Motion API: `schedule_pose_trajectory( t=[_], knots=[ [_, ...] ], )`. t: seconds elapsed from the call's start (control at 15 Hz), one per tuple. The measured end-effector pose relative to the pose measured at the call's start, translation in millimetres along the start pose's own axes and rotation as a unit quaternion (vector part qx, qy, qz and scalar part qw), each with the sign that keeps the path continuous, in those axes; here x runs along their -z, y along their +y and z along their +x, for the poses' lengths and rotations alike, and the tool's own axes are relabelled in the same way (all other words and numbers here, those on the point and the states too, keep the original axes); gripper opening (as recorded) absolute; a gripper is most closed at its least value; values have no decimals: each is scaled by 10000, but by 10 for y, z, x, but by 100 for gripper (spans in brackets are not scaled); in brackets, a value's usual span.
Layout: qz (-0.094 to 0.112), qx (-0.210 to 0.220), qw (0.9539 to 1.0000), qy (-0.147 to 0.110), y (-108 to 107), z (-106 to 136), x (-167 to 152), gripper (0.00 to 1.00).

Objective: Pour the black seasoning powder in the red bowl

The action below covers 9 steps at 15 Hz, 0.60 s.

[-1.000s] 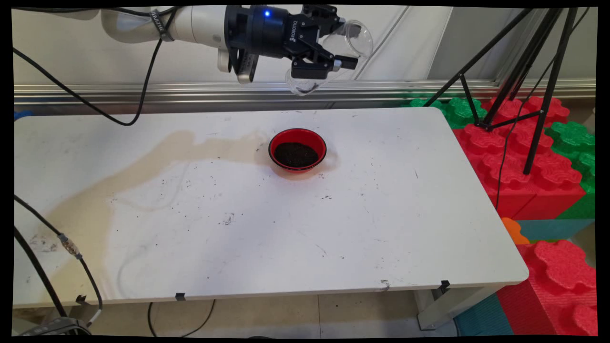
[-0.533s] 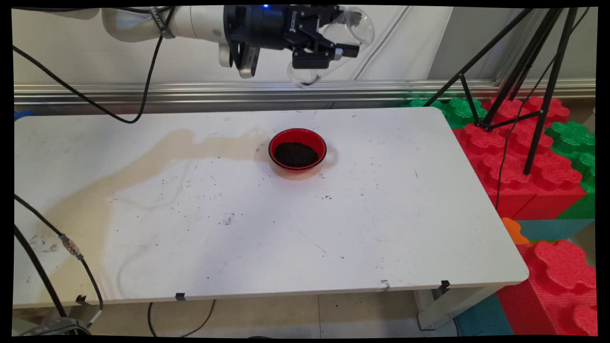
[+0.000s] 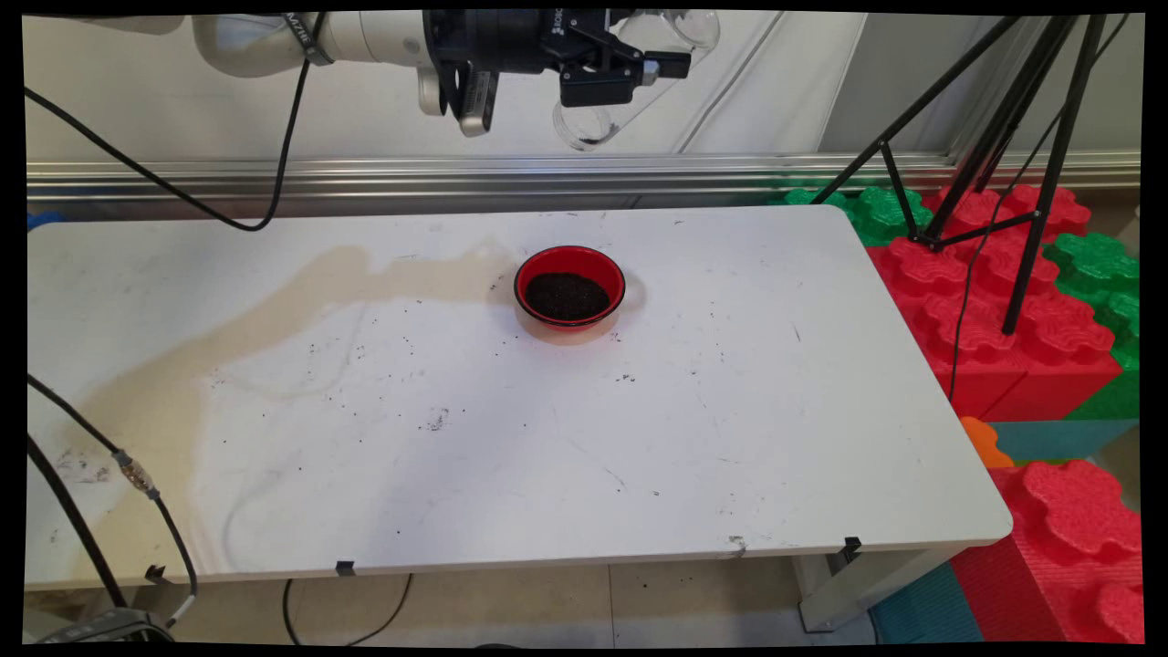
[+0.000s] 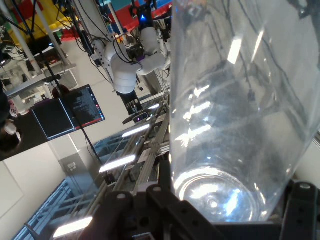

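My gripper (image 3: pixel 630 75) is high at the top of the main view, shut on a clear plastic cup (image 3: pixel 593 123) that is tilted, mouth low to the left and base up to the right. The cup (image 4: pixel 235 115) fills most of the hand view, held between the black fingers (image 4: pixel 300 200), and looks nearly bare inside. Well below on the white table (image 3: pixel 748 411) stands a red bowl (image 3: pixel 569 288) with dark grounds in it.
A tan stain runs across the table's left half, with dark specks scattered about. Black cables hang from the arm at left. A black tripod (image 3: pixel 1004 137) stands over red and green foam blocks (image 3: pixel 1022 319) to the right of the table.
The gripper with the cup has risen toward the top edge and the cup has tilted more upright. The dark residue seen in the cup earlier still shows.
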Motion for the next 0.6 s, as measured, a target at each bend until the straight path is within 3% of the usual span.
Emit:
schedule_pose_trajectory(
  t=[0.6],
  knots=[
    [-110, -2, 9999, -100, -9, -43, 41, 0]
  ],
)
